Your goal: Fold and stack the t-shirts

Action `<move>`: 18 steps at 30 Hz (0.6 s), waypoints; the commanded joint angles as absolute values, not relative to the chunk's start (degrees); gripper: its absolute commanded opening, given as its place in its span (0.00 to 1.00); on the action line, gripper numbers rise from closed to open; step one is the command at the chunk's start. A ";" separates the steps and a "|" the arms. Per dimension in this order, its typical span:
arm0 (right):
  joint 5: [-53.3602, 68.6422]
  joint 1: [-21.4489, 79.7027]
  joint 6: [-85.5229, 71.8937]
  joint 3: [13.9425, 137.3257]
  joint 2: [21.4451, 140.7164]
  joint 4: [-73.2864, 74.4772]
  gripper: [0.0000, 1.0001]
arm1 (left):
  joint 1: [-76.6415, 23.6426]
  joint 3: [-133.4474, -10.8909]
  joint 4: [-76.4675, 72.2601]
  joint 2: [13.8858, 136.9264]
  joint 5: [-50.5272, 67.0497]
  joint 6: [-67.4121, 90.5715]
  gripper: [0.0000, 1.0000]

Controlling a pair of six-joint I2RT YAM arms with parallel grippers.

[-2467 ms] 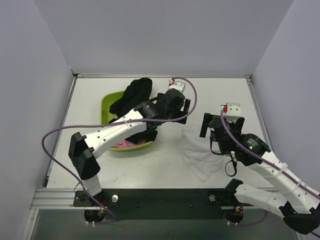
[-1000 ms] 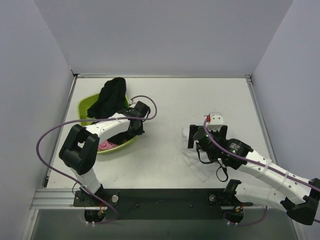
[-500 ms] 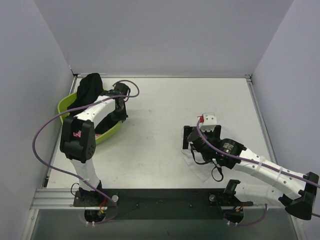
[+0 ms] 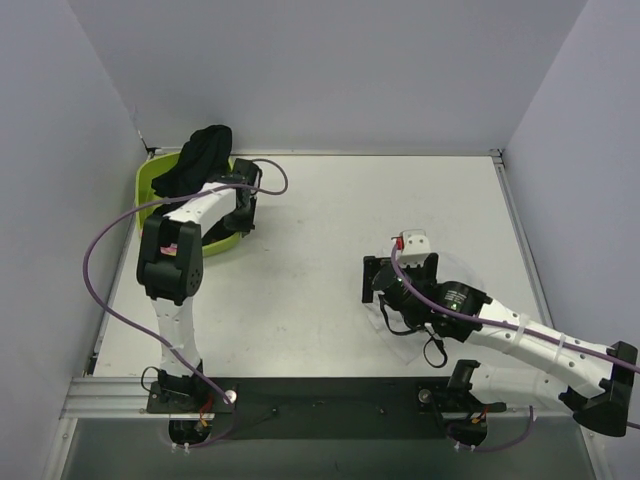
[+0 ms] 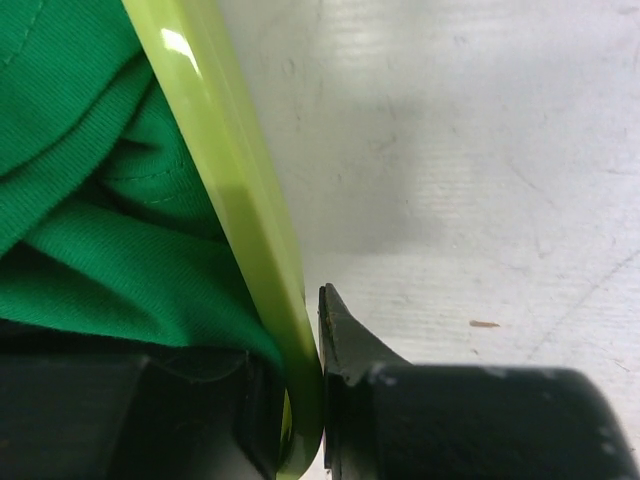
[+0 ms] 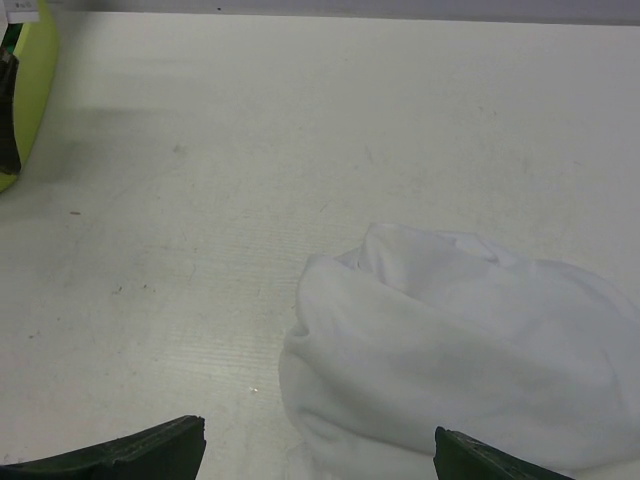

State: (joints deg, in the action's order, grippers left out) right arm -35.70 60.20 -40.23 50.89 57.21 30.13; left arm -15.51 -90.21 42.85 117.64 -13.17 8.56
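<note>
Nearest the arm bases, the right gripper (image 6: pixel 318 436) hovers low, fingers spread wide, over a crumpled white t-shirt (image 6: pixel 470 350) on the table (image 4: pixel 320 200) — seemingly poised to take it for folding. At the far-left corner, the left gripper (image 5: pixel 300 400) pinches the rim of a lime green basket (image 5: pixel 225 170), likely keeping it off the working space; a green t-shirt (image 5: pixel 90 200) lies inside, and a black t-shirt (image 4: pixel 200 160) drapes its far edge.

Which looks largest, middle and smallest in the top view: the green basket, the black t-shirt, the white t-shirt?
1. green basket, though partly covered.
2. black t-shirt, bunched on its far rim.
3. white t-shirt: only edges show under the right arm, so its place is unsure.
</note>
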 commanded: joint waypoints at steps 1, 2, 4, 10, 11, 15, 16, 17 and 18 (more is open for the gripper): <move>-38.32 61.78 -42.44 48.78 54.85 30.67 1.00 | -12.75 -92.55 38.76 120.93 -10.02 1.67 0.00; -38.32 62.05 -42.71 48.17 54.50 30.76 1.00 | -11.96 -92.90 38.32 121.29 -9.58 1.15 0.00; -38.23 62.58 -43.33 47.03 53.35 30.94 1.00 | -10.99 -94.12 38.23 122.60 -6.87 -1.39 0.00; -38.06 64.33 -43.77 45.62 52.12 31.55 1.00 | -9.93 -97.73 37.53 124.45 -4.57 -7.46 0.00; -37.97 64.51 -43.94 45.53 52.21 31.81 1.00 | -9.93 -99.30 37.79 124.63 -5.09 -7.73 0.00; -38.49 65.83 -44.47 44.83 53.17 31.90 1.00 | -9.93 -101.42 37.62 124.37 -10.70 -7.82 0.33; -38.58 65.92 -44.82 44.65 53.35 31.99 1.00 | -9.93 -101.69 37.44 124.02 -11.33 -7.91 0.82; -38.58 66.35 -45.17 44.56 53.87 31.91 1.00 | -9.93 -102.04 37.44 123.06 -12.64 -7.82 0.94; -38.58 66.44 -45.35 44.56 54.22 31.73 1.00 | -9.93 -102.13 37.35 122.44 -13.44 -7.65 0.94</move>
